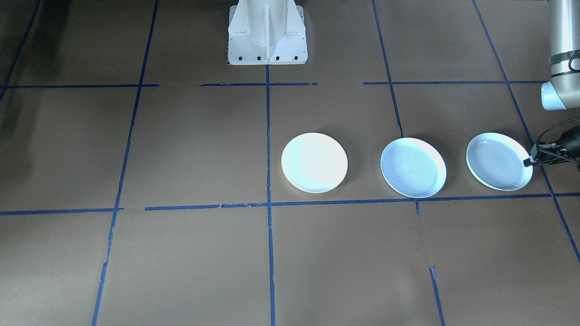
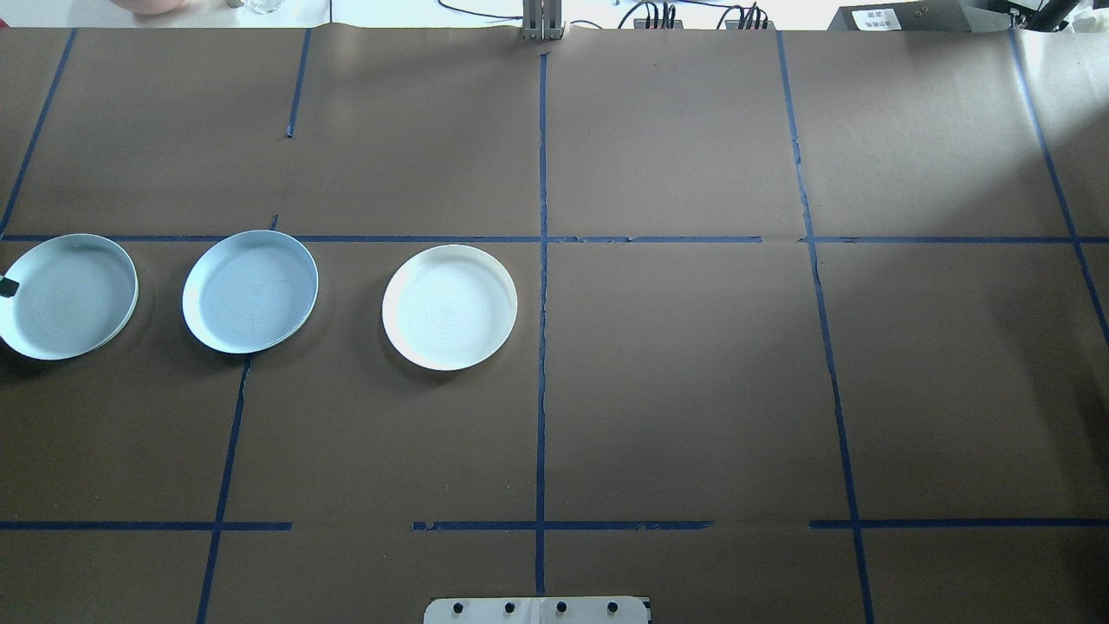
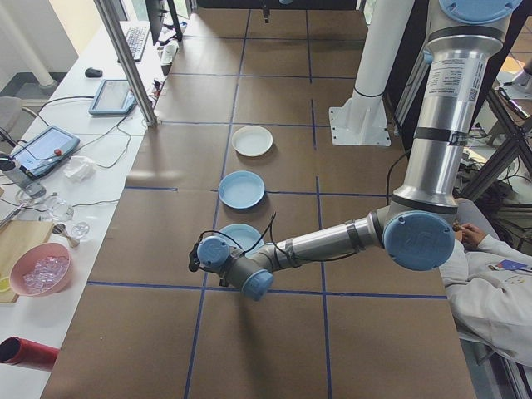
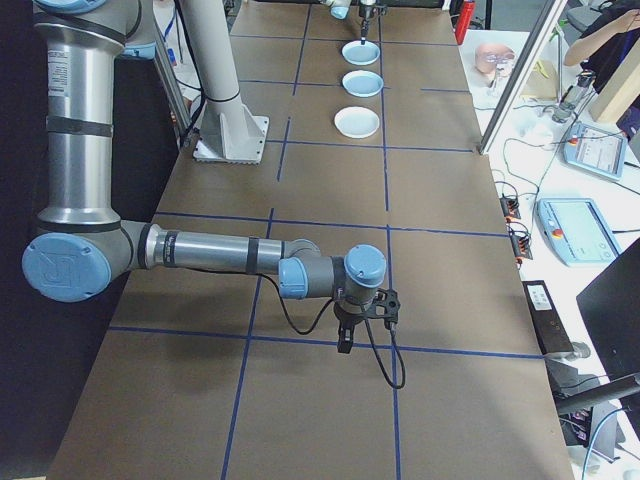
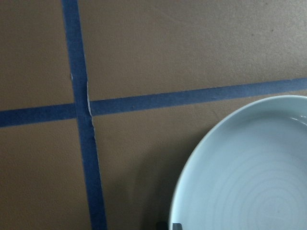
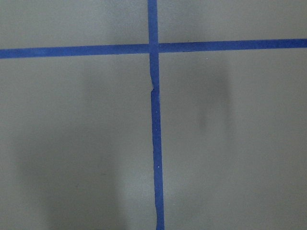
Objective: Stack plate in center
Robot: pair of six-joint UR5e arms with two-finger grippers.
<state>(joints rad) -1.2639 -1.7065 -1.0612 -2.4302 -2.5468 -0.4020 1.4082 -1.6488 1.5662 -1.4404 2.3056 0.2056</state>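
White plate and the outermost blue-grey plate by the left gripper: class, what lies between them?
The center plate sits between the white plate and the outer plate, apart from both, clearest in the overhead view.

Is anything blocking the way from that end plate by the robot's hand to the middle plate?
Nothing visible does. The end plate sits beside the middle plate with only bare brown table between them. The left gripper is at the end plate's outer rim.

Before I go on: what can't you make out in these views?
- Left gripper: cut off by the front view's right edge and the overhead view's left edge. Whether it grips the rim of the outer pale blue-grey round plate is unclear.
- Right gripper: shows only in the right side view, and small. Open or shut, cannot tell.
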